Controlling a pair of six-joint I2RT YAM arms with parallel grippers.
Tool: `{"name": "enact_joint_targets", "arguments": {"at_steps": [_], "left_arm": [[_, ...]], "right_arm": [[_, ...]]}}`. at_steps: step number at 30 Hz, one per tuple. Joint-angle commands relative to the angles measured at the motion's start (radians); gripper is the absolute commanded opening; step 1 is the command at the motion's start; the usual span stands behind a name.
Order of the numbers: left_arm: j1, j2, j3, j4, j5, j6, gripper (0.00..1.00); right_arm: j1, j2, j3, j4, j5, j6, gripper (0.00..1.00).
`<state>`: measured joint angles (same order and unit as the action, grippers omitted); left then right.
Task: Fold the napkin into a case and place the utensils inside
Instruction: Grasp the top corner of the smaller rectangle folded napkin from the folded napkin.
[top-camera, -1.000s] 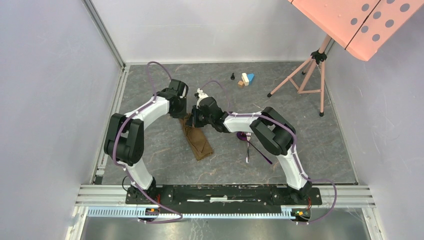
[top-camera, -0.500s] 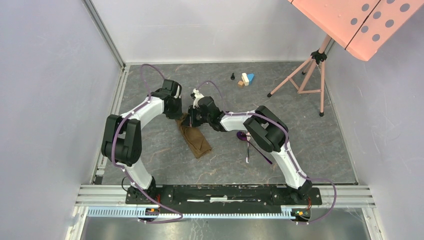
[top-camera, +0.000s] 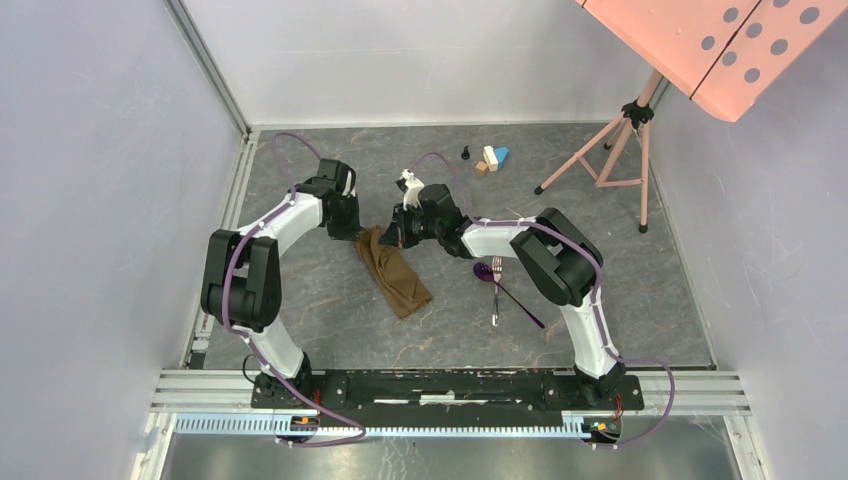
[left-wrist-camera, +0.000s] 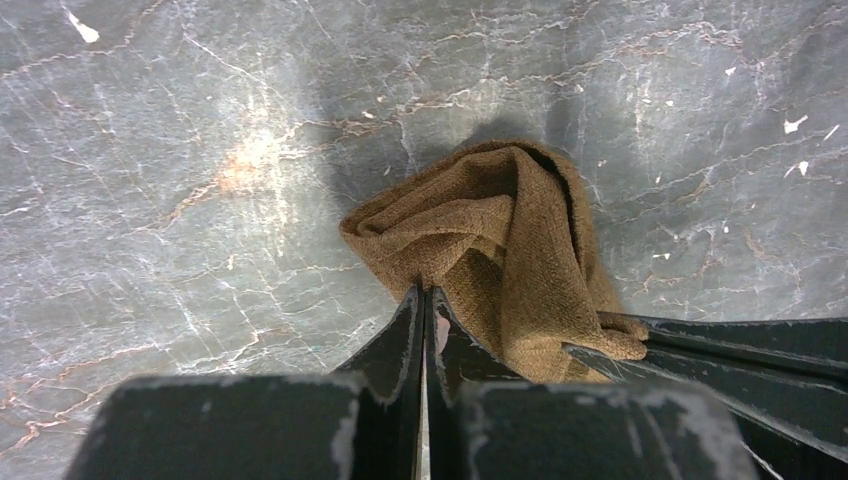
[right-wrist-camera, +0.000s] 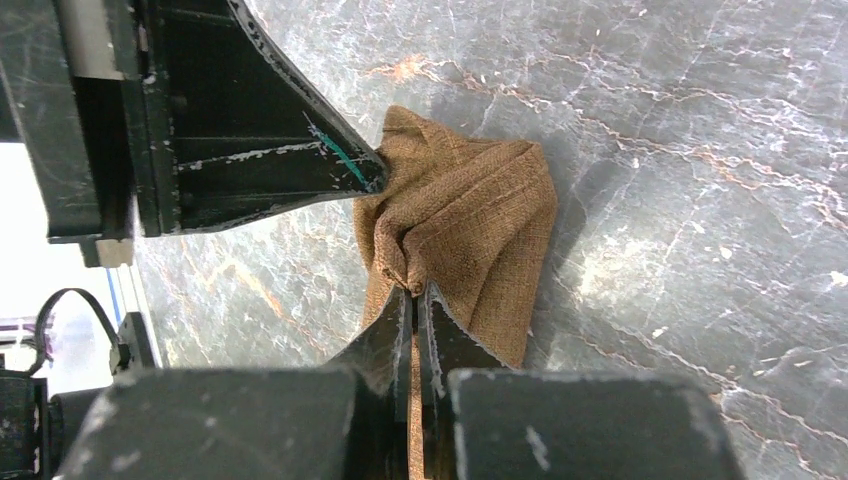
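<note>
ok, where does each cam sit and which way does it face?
Top external: above and behind the left arm and right arm, looking down on the table; both show.
Left wrist: on that wrist, looking down past the left hand, shut on the napkin.
Right wrist: likewise, past the right hand, shut on the same end; left hand shows too.
Shared: both wrist views see that end.

Top external looks down from high above and behind the arm bases (top-camera: 440, 388), far off, covering the whole table (top-camera: 320, 320). Both wrist views face down at the table from very near. All three share the bunched napkin (left-wrist-camera: 500, 240) end.
</note>
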<state>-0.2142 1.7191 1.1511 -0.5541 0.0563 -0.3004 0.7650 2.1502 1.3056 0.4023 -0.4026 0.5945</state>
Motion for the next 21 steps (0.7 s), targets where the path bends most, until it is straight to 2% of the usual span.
{"name": "enact_joint_targets", "arguments": {"at_steps": [1, 7, 11, 19, 21], "left_arm": [[0.001, -0.022, 0.004, -0.004, 0.041, -0.052, 0.02], [0.002, -0.022, 0.004, -0.005, 0.045, -0.039, 0.02], [0.002, -0.013, 0.007, 0.0, 0.064, -0.037, 0.02], [0.002, -0.017, 0.006, -0.006, 0.064, -0.029, 0.02], [0.002, -0.018, 0.007, -0.005, 0.058, -0.029, 0.02]], "right_arm": [[-0.003, -0.009, 0.062, -0.033, -0.002, -0.052, 0.0], [-0.007, -0.028, 0.138, -0.212, 0.124, -0.147, 0.0], [0.011, -0.004, 0.196, -0.293, 0.153, -0.171, 0.0], [0.057, 0.121, 0.32, -0.298, 0.103, -0.116, 0.0], [0.058, 0.143, 0.335, -0.295, 0.075, -0.103, 0.03]]}}
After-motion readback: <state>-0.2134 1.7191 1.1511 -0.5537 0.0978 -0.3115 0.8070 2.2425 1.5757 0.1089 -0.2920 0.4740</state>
